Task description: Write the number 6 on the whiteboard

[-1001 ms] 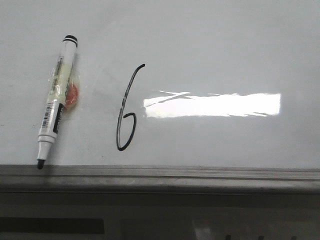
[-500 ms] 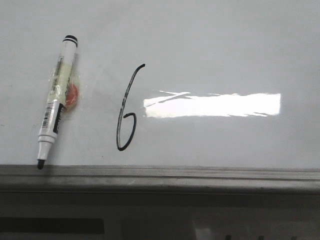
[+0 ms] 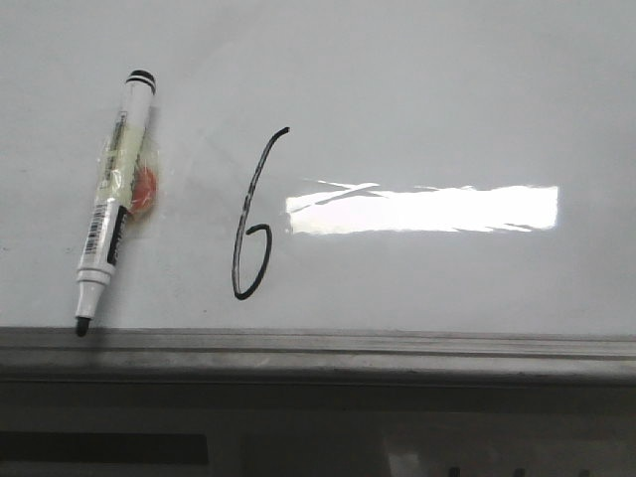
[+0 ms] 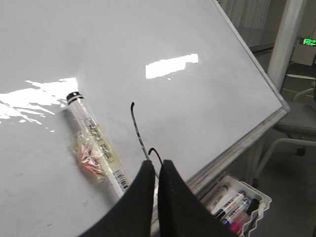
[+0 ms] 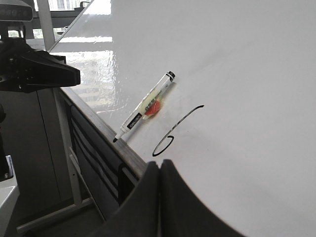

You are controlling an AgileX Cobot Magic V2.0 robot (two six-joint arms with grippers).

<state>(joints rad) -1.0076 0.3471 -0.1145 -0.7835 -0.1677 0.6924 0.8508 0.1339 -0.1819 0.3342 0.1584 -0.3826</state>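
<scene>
On the left, the uncapped marker [image 3: 111, 225] lies on the whiteboard [image 3: 427, 89], tip down at the grey rail [image 3: 318, 348], a crumpled orange-and-clear wrapper [image 3: 142, 189] stuck to its barrel. Just to its right sits the number 6 [image 3: 252, 221], slanted and thin, with the bright glare beside it. My left fingers [image 4: 153, 174] are clenched together holding nothing, and my right fingers [image 5: 159, 174] are pressed shut and empty too.

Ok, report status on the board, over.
Both tools shut, empty, clear of the whiteboard. Number 6 written, loop slightly open. Marker lies uncapped left of it, tip at the rail. Nothing in the way.
</scene>
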